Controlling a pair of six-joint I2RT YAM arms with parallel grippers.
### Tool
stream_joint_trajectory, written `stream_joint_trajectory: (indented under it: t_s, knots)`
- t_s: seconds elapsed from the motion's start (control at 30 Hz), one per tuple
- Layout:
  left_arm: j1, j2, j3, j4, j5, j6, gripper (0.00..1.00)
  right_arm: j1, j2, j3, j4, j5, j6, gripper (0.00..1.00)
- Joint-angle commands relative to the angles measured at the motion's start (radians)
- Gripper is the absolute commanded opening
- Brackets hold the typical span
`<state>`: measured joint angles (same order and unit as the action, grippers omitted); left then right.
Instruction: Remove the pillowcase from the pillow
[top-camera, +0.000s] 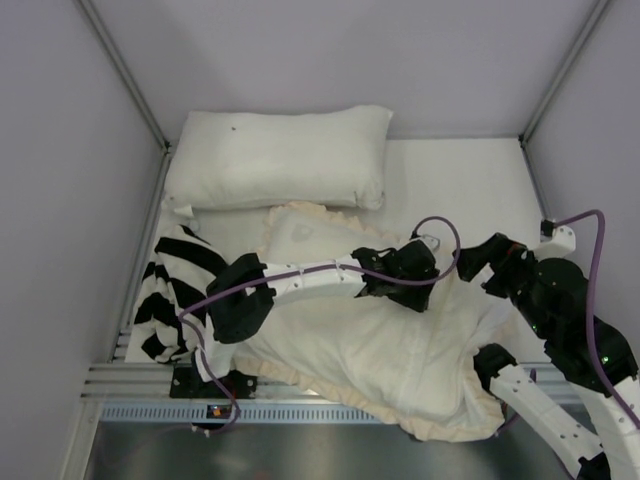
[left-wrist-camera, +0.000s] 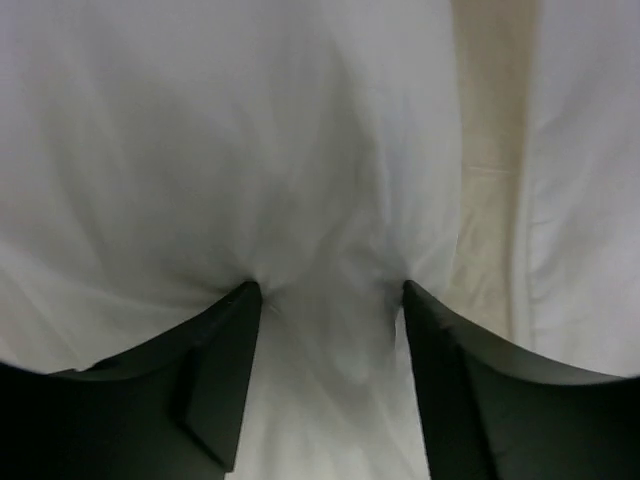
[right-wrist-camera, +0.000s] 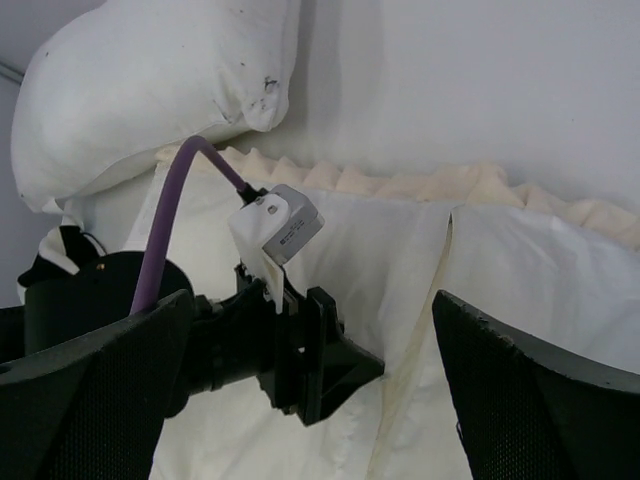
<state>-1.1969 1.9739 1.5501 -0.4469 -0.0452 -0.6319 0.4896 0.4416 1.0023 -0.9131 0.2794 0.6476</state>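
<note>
The pillowcase (top-camera: 390, 350) lies across the near middle of the table, plain white inner side up, with its cream ruffled border (top-camera: 330, 215) at the far edge. No dark plush face shows. The pillow is hidden inside it. My left gripper (top-camera: 405, 275) reaches over to the cover's middle. Its jaws are apart and its tips press into the white cloth (left-wrist-camera: 320, 180), with a pinched fold between them (left-wrist-camera: 328, 300). A cream strip (left-wrist-camera: 490, 170) runs along a slit in the cover. My right gripper (top-camera: 478, 268) is wide open and empty just right of the left gripper (right-wrist-camera: 330, 350), over the cover (right-wrist-camera: 540, 260).
A plain smooth white pillow (top-camera: 280, 155) lies along the back and shows in the right wrist view (right-wrist-camera: 150, 90). A black-and-white striped cloth (top-camera: 170, 290) is heaped at the left edge. An aluminium rail (top-camera: 140, 380) runs along the near edge. Walls enclose the table.
</note>
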Motion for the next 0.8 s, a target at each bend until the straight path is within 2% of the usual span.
stream_joint_trajectory:
  t_s: [0.0,0.07,0.17,0.2,0.3,0.37,0.5,0.63,0.77]
  knots:
    - [0.065,0.062,-0.027,0.016,0.005,-0.005,0.59,0.009,0.014,0.01,-0.017,0.014,-0.005,0.99]
    - [0.118,0.063,-0.102,0.089,0.037,-0.015,0.46,0.007,0.04,0.001,-0.017,0.014,-0.008,0.99]
    - [0.212,0.046,-0.242,0.197,0.129,-0.054,0.35,0.007,0.084,-0.016,-0.01,0.01,-0.006,0.99]
    - [0.236,0.042,-0.274,0.245,0.14,-0.061,0.27,0.007,0.097,-0.025,-0.004,0.01,-0.009,0.99]
    - [0.333,0.01,-0.405,0.339,0.186,-0.083,0.13,0.007,0.161,-0.051,0.026,-0.003,-0.025,1.0]
    - [0.391,-0.044,-0.503,0.39,0.209,-0.094,0.12,0.006,0.215,-0.07,0.068,-0.026,-0.04,0.99]
    - [0.45,-0.15,-0.603,0.438,0.208,-0.089,0.07,0.006,0.325,-0.113,0.146,-0.069,-0.054,1.0]
    - [0.52,-0.242,-0.67,0.439,0.226,-0.08,0.06,0.007,0.431,-0.116,0.198,-0.069,-0.062,0.99]
    - [0.537,-0.313,-0.694,0.439,0.251,-0.072,0.06,0.007,0.558,-0.067,0.243,-0.098,-0.074,0.99]
